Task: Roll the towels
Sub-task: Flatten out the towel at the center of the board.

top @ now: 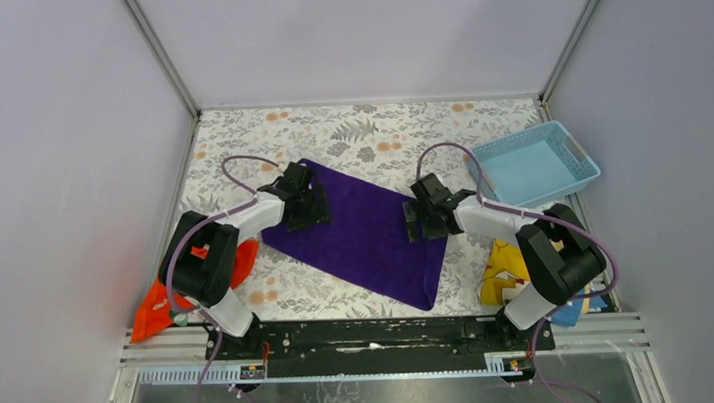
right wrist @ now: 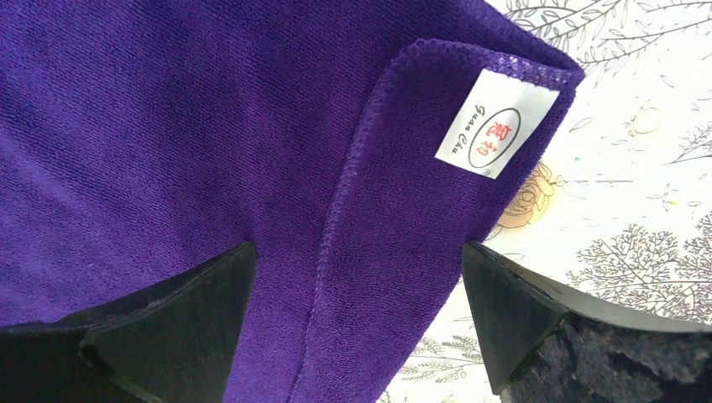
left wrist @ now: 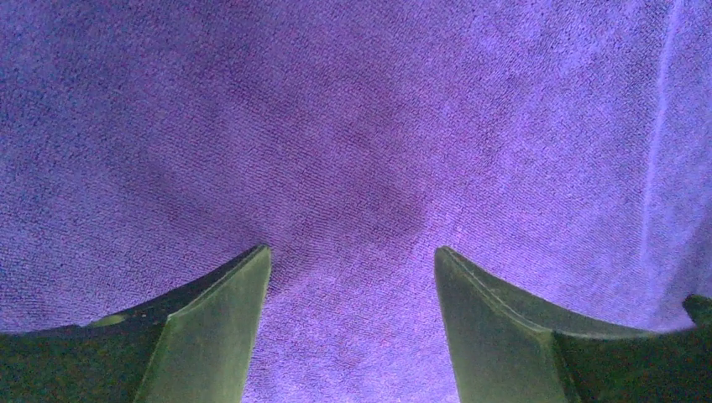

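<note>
- Top external view: the deep purple soft cloth towel (top: 363, 233) lies spread flat and slantwise in the middle of the floral-printed table (top: 333, 131), with no turn of a roll in it
- The left gripper (top: 304, 203) is down on the towel's far left end, and the right gripper (top: 430, 212) is at its far right corner
- Left wrist view: the fingers stand apart with smooth, unbunched purple cloth between them, and nothing is pinched
- Right wrist view: the fingers stand wide, straddling a stitched hem where the corner is turned over to show a white sewn label (right wrist: 497, 124); the cloth is not clamped
- The orange-red soft cloth towel (top: 151, 312) lies crumpled at the near left, beside the left arm's base and partly hidden by it, neither spread nor rolled
- A light blue plastic basket (top: 536, 164) stands at the far right, and a yellow-and-blue printed cloth (top: 504, 277) lies at the near right
- By my reading the task is at its very start: neither towel is rolled, the purple one looks to be the one in hand, and both rolls are left to do
</note>
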`<control>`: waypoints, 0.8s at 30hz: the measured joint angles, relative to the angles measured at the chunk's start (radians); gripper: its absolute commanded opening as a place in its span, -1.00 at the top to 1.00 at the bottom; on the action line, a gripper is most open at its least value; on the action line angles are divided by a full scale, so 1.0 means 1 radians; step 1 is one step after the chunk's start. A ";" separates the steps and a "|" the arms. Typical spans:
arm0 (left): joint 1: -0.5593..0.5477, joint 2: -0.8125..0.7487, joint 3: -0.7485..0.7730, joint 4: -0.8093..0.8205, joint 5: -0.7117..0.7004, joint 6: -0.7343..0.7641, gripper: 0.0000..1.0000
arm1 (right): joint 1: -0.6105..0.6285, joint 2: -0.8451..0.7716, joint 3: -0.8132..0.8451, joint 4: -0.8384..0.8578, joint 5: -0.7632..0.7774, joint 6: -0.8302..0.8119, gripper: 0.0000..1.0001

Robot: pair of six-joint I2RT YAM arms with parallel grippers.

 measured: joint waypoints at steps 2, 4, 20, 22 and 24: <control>-0.002 -0.019 -0.031 0.034 0.011 -0.022 -0.40 | -0.008 0.025 0.011 -0.010 0.007 -0.002 -1.00; -0.012 -0.040 -0.060 0.061 0.010 -0.047 -0.41 | -0.023 0.039 0.031 -0.010 0.014 -0.006 -1.00; -0.453 -0.337 -0.187 0.035 0.029 -0.365 -0.59 | -0.190 0.058 0.150 -0.025 0.002 -0.097 -0.99; -0.429 -0.379 -0.142 -0.003 0.007 -0.348 -0.58 | -0.190 0.018 0.150 -0.031 -0.026 -0.114 -0.99; -0.362 -0.409 -0.094 -0.028 -0.010 -0.310 -0.56 | -0.190 -0.021 0.150 -0.031 -0.048 -0.126 -0.99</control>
